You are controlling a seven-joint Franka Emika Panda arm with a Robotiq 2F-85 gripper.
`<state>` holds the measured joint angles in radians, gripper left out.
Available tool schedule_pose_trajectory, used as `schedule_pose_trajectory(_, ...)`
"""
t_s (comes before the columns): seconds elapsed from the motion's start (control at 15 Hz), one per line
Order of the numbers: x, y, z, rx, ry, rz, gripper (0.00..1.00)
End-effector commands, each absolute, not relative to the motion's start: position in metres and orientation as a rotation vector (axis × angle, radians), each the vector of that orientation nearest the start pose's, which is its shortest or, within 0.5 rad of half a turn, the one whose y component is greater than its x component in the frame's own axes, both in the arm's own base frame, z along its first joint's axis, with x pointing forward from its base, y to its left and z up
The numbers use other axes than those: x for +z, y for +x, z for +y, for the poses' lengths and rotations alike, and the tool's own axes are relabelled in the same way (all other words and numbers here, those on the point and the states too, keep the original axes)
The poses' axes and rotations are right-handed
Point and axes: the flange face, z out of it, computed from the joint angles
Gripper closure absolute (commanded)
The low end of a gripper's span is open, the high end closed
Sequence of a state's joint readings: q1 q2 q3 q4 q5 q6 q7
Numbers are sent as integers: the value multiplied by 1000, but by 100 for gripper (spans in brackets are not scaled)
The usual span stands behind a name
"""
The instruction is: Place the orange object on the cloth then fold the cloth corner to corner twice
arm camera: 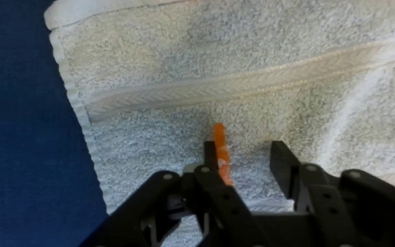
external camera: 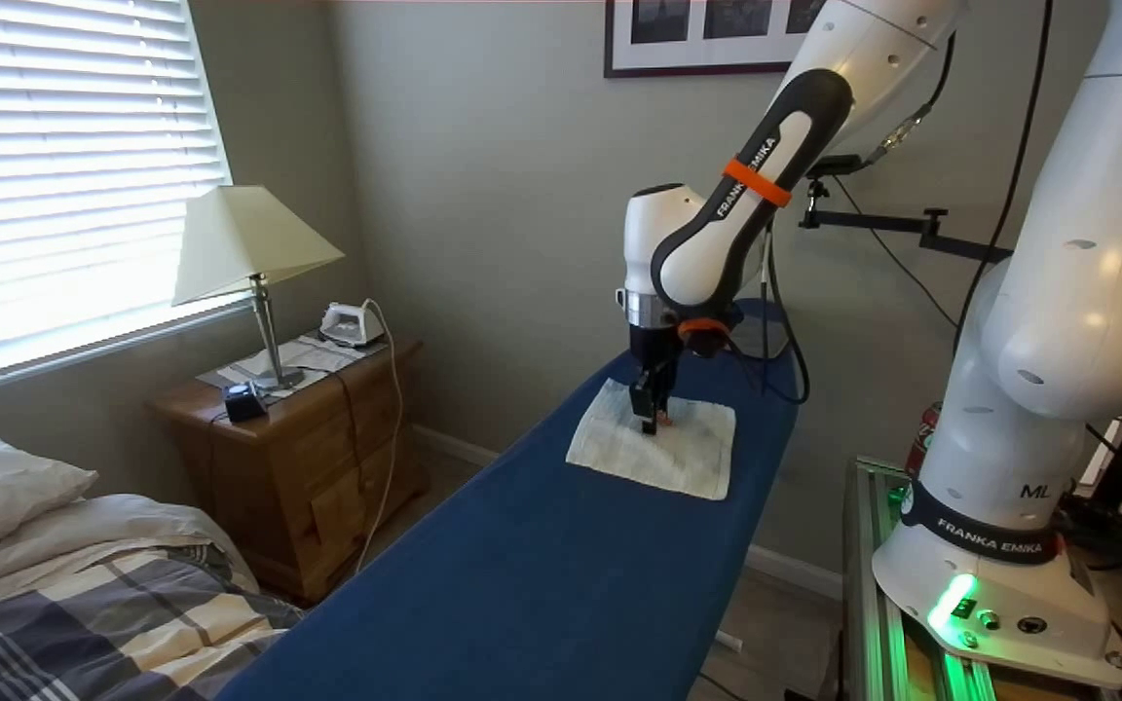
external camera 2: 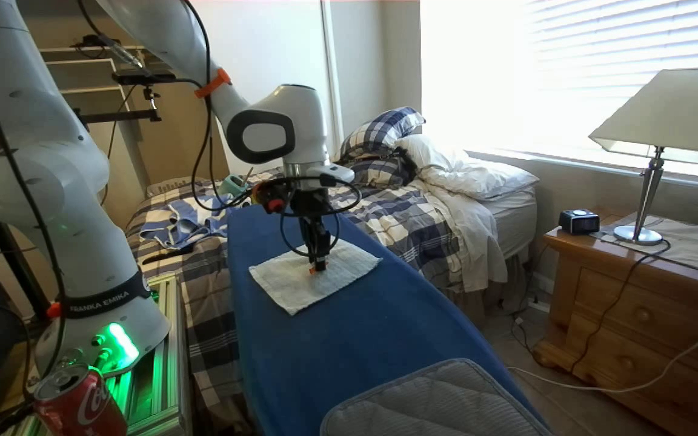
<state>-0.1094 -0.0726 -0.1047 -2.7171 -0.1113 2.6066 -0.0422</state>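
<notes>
A small, thin orange object (arm camera: 223,159) lies on the whitish terry cloth (arm camera: 142,144) in the wrist view. My gripper (arm camera: 243,147) is open above the cloth. The orange object is between the fingers, close against the left finger, with a wide gap to the right finger. In both exterior views my gripper (external camera: 654,424) (external camera 2: 319,266) points down at the cloth (external camera: 688,462) (external camera 2: 291,290), and a bit of the orange object (external camera: 665,419) (external camera 2: 312,270) shows at the fingertips. The cloth lies spread flat. Part of the orange object's lower end is hidden by the left finger.
The cloth lies on a blue ironing board (external camera: 522,574) (external camera 2: 349,339). A grey quilted pad (external camera 2: 434,402) lies at the board's near end. A bed (external camera 2: 385,224) stands beside it. A nightstand (external camera: 279,467) carries a lamp (external camera: 254,243) and an iron (external camera: 352,324).
</notes>
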Motion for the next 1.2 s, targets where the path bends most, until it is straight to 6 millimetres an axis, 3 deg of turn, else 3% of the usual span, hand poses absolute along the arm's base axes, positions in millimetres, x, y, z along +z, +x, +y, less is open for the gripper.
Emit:
schedule_pose_trajectory(0.0, 251, 384, -78, 67, -3166, 96, 23)
schedule_pose_trajectory(0.27, 248, 384, -72, 65, -3156, 70, 0)
schedule_pose_trajectory(0.8, 244, 389, -38, 65, -3102, -32, 0)
schedule_pose_trajectory(1.13, 238, 389, -36, 60, -3121, -57, 0)
